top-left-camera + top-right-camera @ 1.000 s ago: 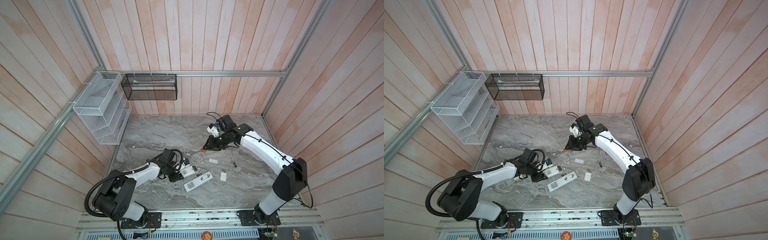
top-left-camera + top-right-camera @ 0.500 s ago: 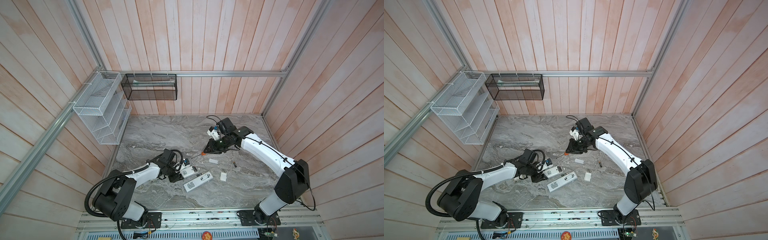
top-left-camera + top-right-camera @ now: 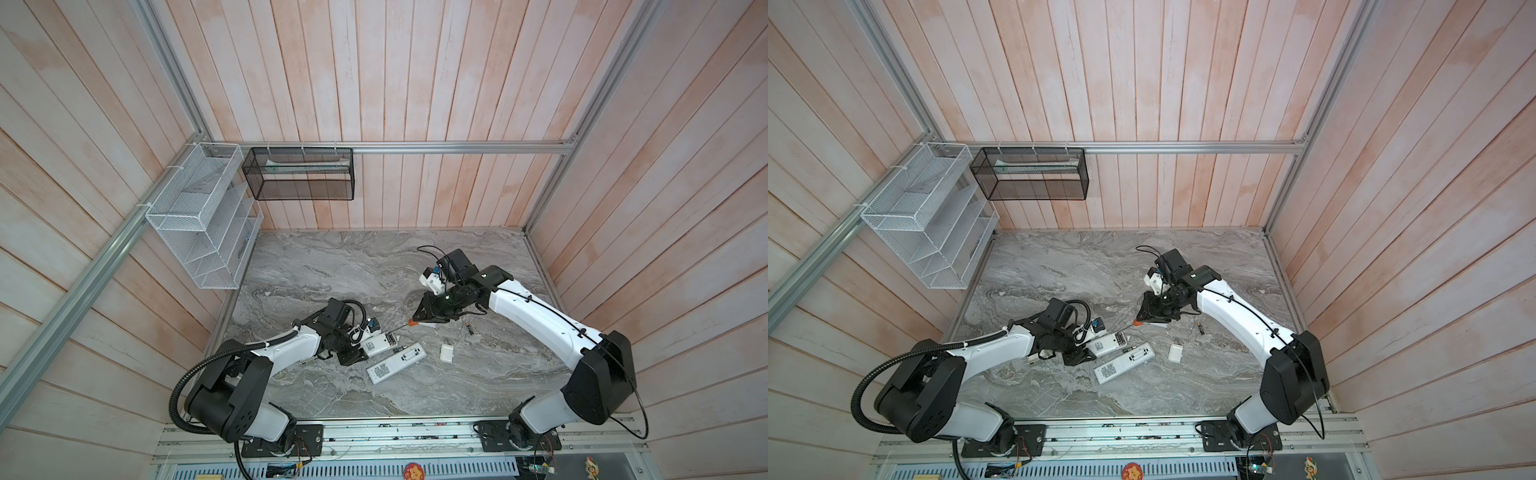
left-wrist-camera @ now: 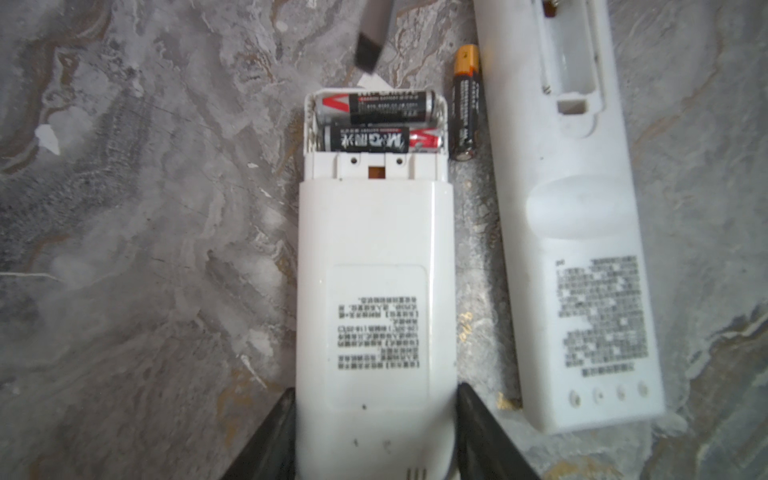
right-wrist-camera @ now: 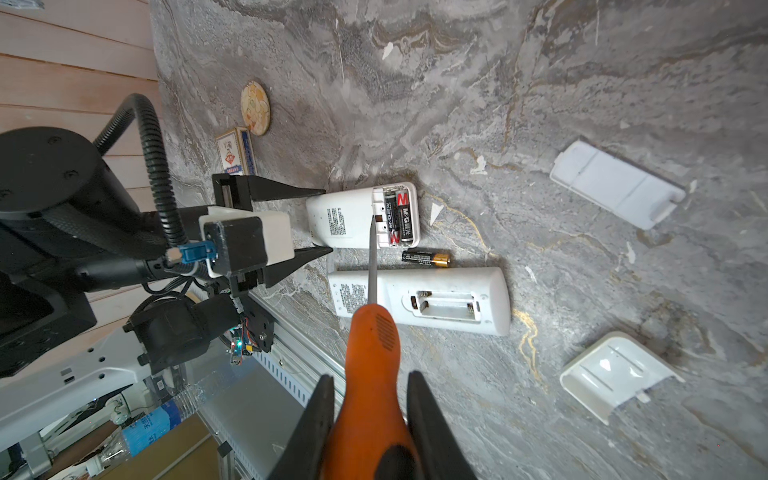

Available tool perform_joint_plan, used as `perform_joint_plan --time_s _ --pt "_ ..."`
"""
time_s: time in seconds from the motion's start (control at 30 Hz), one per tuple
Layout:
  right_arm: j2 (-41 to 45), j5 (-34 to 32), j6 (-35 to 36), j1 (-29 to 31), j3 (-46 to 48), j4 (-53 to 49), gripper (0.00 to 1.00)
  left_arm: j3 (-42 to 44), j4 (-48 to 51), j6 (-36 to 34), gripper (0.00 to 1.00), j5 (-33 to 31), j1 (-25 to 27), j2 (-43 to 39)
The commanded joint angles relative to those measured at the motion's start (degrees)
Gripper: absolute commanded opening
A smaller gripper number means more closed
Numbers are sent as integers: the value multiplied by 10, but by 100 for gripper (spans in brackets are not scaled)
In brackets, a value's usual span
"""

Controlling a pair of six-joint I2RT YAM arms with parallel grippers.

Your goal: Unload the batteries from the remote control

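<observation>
My left gripper (image 4: 376,390) is shut on the short white remote control (image 4: 374,270), which lies face down on the marble. Its open compartment holds two black-and-red batteries (image 4: 374,108). A loose black-and-gold battery (image 4: 465,104) lies beside it. In the right wrist view my right gripper (image 5: 371,376) is shut on the orange-handled screwdriver (image 5: 374,345). The blade tip hovers at the compartment's edge near the batteries (image 5: 399,216); contact cannot be told. In both top views the right gripper (image 3: 415,322) stands just behind the remote control (image 3: 376,344).
A longer white remote (image 5: 436,303) with an empty compartment lies alongside. Two white covers (image 5: 615,191) (image 5: 611,374) lie farther right. A small dark cylinder (image 3: 469,329) lies under the right arm. A card box (image 5: 235,151) and a round disc (image 5: 254,108) lie near the left arm.
My right gripper has carried the screwdriver back toward my base, down toward the remote control. The left arm and the remote control have not moved.
</observation>
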State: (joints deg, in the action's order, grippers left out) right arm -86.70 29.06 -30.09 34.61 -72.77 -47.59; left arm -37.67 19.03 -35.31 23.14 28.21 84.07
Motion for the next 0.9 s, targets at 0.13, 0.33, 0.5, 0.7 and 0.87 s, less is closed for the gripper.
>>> perform_joint_plan --time_s 0.13,0.33,0.5,0.7,0.87 --pt "21 4 -7 7 29 7 15 2 -8 -3 47 13 3 -6" --pt "19 -7 -8 6 37 2 15 3 -8 -4 47 11 3 -11" --pt "13 -10 -15 5 36 7 15 5 -8 -5 47 11 3 -15" --pt "4 -8 -13 4 38 -2 15 8 -11 -4 47 10 3 -18" --pt "4 -12 -14 3 45 -1 14 8 -11 -4 47 12 3 -15"
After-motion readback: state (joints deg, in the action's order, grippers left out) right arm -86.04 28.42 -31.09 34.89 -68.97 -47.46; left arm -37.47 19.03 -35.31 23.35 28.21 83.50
